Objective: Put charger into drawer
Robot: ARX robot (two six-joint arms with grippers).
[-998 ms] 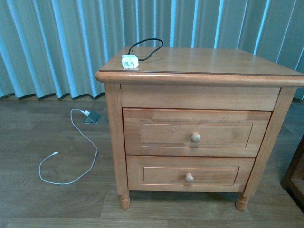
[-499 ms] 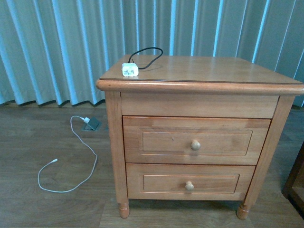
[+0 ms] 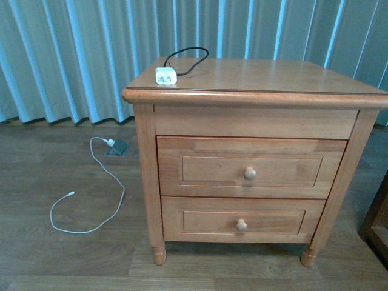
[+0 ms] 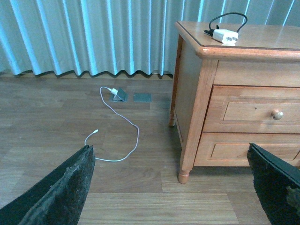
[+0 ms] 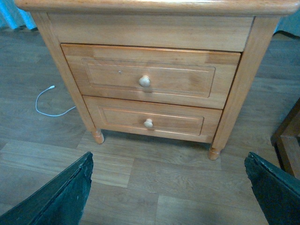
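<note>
Shut drawer (image 3: pixel 251 168) hid its interior. Front view cut off the right corner of the nightstand (image 3: pixel 273 76) and most of the dark furniture (image 3: pixel 379 224) beside it. Wrist views' edges cut off the fingers of left gripper (image 4: pixel 169 147) and right gripper (image 5: pixel 168 155), bodies unseen. Markings on charger (image 3: pixel 165 76) were too small to tell.

The nightstand (image 3: pixel 254 79) is finished in honey-brown grained wood. The charger (image 3: pixel 165 76) is white, its cable (image 3: pixel 206 54) black. Teal, vertically striped curtains (image 3: pixel 73 54) are seen at twelve o'clock; a white cord (image 3: pixel 123 197) on grey-brown planks (image 3: pixel 60 260) at eight.

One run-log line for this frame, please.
stage: pre-grasp | charger: on nightstand top | drawer: shut | left end effector: open, empty | right end effector: open, empty
</note>
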